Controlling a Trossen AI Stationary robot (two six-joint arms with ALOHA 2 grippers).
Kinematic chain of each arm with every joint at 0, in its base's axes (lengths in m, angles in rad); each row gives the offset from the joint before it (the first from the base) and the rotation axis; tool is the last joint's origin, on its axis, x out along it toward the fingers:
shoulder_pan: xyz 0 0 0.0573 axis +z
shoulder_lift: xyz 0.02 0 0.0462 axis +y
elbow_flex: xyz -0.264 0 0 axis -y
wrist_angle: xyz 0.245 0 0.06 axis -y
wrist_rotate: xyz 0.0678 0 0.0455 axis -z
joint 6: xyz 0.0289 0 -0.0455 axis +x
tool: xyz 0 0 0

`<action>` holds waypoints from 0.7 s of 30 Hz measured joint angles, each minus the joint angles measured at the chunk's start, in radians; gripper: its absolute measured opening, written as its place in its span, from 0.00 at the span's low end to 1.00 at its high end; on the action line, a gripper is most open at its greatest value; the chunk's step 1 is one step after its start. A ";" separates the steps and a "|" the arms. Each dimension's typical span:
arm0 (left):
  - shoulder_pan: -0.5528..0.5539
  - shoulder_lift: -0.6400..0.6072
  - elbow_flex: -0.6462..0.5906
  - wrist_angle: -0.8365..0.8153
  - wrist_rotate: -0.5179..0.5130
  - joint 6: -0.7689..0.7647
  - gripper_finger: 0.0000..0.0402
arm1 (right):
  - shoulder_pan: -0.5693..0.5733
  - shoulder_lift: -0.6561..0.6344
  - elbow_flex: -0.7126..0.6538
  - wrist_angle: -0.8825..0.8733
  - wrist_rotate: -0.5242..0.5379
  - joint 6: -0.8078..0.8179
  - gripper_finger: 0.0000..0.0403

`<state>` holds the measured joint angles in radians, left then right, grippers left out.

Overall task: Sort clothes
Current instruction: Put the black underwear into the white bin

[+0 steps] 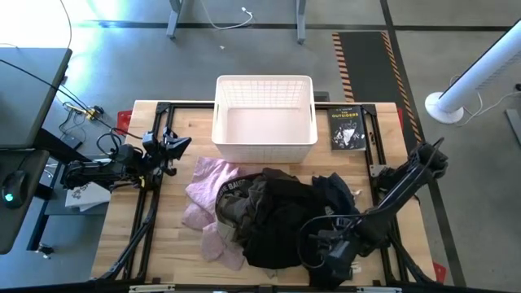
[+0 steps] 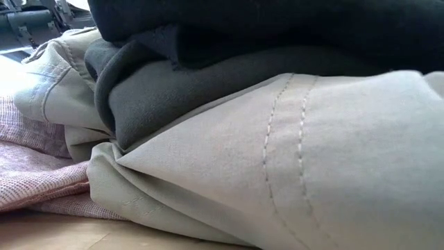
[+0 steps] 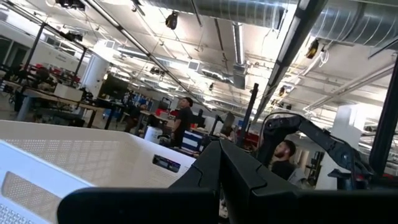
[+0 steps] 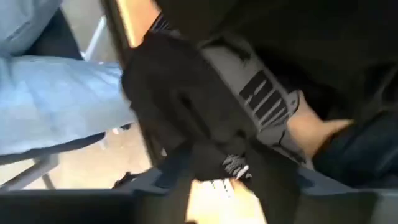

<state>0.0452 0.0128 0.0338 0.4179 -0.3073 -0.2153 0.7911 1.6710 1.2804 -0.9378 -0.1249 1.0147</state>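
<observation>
The clothes lie in a heap in the middle of the table. The pale pink one (image 1: 205, 189) is at the left. Beside it are the khaki trousers (image 1: 230, 203) with the lettered waistband and the olive-brown one (image 1: 259, 194). The black one (image 1: 281, 224) is in the middle and the navy one (image 1: 335, 191) at the right. In the low view the khaki trousers (image 2: 312, 153) fill the front, under the olive-brown (image 2: 173, 90) and black (image 2: 277, 21) garments. My right gripper (image 1: 327, 244) is low at the black garment's near right edge. The black cloth (image 4: 174, 93) covers part of its blurred wrist view. My left gripper (image 1: 175, 146) is shut and raised left of the basket.
A white plastic basket (image 1: 264, 122) stands at the far middle of the table and also shows in the left wrist view (image 3: 93, 162). A small black book (image 1: 348, 129) lies to its right. Black frame rails run along the table's left and right sides.
</observation>
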 joint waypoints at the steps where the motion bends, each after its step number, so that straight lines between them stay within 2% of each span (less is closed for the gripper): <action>1: 0.000 0.000 0.000 0.000 0.000 0.000 0.00 | -0.003 0.013 0.000 0.004 0.000 -0.008 0.43; 6: 0.000 0.000 0.000 0.000 0.000 0.000 0.00 | -0.024 0.079 0.000 0.036 0.000 -0.106 0.57; 13: 0.000 0.000 0.000 -0.002 0.000 -0.017 0.00 | -0.054 0.123 0.000 0.084 0.036 -0.313 0.58; 17: 0.000 0.000 0.000 -0.002 0.007 -0.018 0.00 | -0.080 0.123 0.000 0.090 0.041 -0.401 0.48; 21: 0.000 0.000 0.000 -0.002 0.009 -0.019 0.00 | -0.098 0.123 -0.017 0.093 0.015 -0.417 0.26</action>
<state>0.0452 0.0128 0.0335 0.4163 -0.2981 -0.2344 0.6931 1.7943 1.2636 -0.8452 -0.1103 0.5981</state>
